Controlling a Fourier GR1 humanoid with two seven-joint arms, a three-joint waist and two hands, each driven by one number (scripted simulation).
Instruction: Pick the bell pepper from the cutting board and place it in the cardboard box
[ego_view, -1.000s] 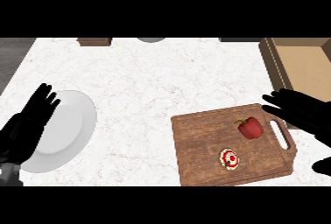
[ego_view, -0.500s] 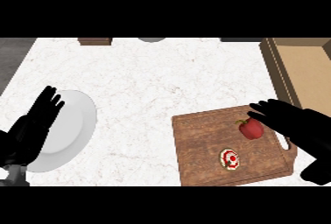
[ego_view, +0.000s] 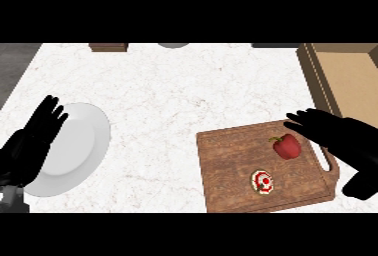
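The cardboard box (ego_view: 341, 75) at two o'clock was cut off by the edge, its inside visible. The bell pepper (ego_view: 287, 146) lay on the cutting board (ego_view: 229, 170), just beside the right hand (ego_view: 339, 137), fingers spread and empty. The left hand (ego_view: 33, 142) rested open over the white plate (ego_view: 77, 150) at nine o'clock.

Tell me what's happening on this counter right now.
The robot's right hand is open beside a red pepper on the cutting board, not holding it yet. A small round item also lies on the board. The box sits at the right edge. The left hand rests open over a white plate.
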